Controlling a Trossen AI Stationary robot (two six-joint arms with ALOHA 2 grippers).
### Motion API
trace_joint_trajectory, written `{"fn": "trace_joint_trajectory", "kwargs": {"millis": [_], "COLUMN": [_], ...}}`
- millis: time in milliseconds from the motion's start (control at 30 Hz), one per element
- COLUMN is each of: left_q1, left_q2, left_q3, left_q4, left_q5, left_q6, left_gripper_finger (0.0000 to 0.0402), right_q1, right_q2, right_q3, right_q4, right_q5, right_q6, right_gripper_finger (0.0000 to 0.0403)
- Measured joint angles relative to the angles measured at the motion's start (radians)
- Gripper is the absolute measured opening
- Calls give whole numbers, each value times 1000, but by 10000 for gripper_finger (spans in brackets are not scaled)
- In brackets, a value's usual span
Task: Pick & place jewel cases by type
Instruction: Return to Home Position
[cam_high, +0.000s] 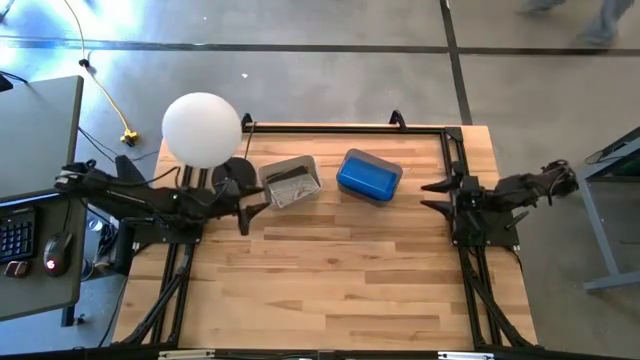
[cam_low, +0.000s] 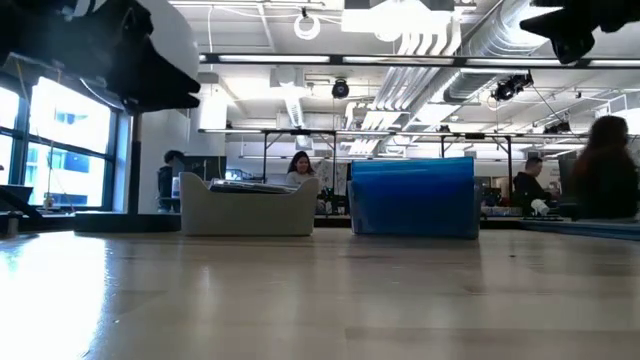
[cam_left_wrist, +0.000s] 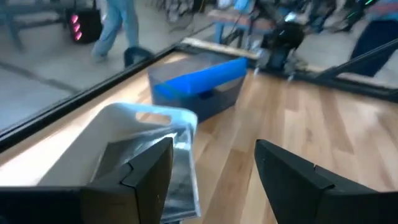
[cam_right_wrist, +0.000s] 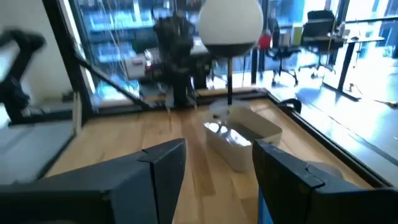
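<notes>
A white tub (cam_high: 290, 182) holding several black jewel cases (cam_left_wrist: 146, 163) stands at the table's far middle. To its right stands a second tub (cam_high: 368, 176) with glossy blue jewel cases (cam_left_wrist: 200, 79) in it. My left gripper (cam_high: 255, 212) is open and empty, above the table just near-left of the white tub. My right gripper (cam_high: 433, 195) is open and empty at the table's right edge, well right of the tub with the blue cases.
A white globe lamp (cam_high: 201, 128) stands at the far left corner. A black frame rail (cam_high: 350, 127) runs along the far edge. Bare wood (cam_high: 330, 280) lies across the near half. People and desks show in the room beyond.
</notes>
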Motion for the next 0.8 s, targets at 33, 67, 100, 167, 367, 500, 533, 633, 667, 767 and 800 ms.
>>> {"fn": "trace_joint_trajectory", "kwargs": {"millis": [33,67,100,167,367,500,533,633,667,767,800], "left_q1": [0,0,0,0,0,0,0,0,0,0,0], "left_q2": [-16,-34,-52,-89,-172,-223,-238,-293,-318,-389,-411], "left_q3": [-27,-49,-66,-96,-155,-185,-189,-198,-203,-236,-246], "left_q4": [38,62,79,98,94,92,90,56,38,24,12], "left_q5": [10,12,13,14,74,89,79,31,13,10,19], "left_q6": [16,30,45,63,70,104,111,118,117,118,119], "left_gripper_finger": [225,225,225,225,225,225,225,225,225,225,225], "right_q1": [0,0,0,0,0,0,0,0,0,0,0], "right_q2": [-29,-57,-82,-128,-183,-175,-176,-181,-181,-181,-181], "right_q3": [-20,-39,-57,-94,-170,-188,-189,-188,-188,-188,-188], "right_q4": [7,7,7,4,11,19,13,11,-1,-20,-22], "right_q5": [2,3,2,0,4,5,6,6,6,7,8], "right_q6": [-1,-2,-2,-2,-3,-2,-3,-7,-10,-14,-13], "right_gripper_finger": [181,181,181,181,181,181,181,181,181,181,181]}}
